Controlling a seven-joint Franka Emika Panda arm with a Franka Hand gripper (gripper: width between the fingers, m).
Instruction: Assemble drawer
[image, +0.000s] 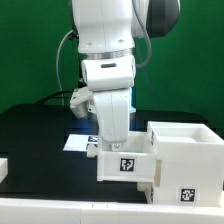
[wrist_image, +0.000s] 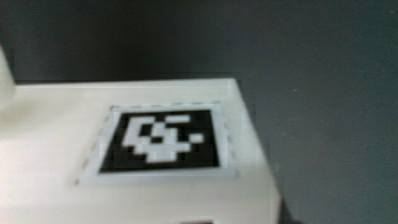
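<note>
The drawer (image: 128, 167), a small white open-topped box with a black-and-white tag on its front, sits against the side of the large white cube housing (image: 190, 160) that faces the exterior view's left. My gripper (image: 115, 143) reaches straight down into the drawer's top and looks shut on its wall. Its fingertips are hidden behind the drawer's front. The wrist view shows a blurred white face of the drawer (wrist_image: 71, 110) carrying a tag (wrist_image: 166, 141). Only a white sliver of the drawer's knob shows at that picture's edge.
The marker board (image: 76, 144) lies on the black table behind the drawer, towards the exterior view's left. Another white part (image: 4, 166) sticks in at the exterior view's left edge. A green wall stands behind the arm.
</note>
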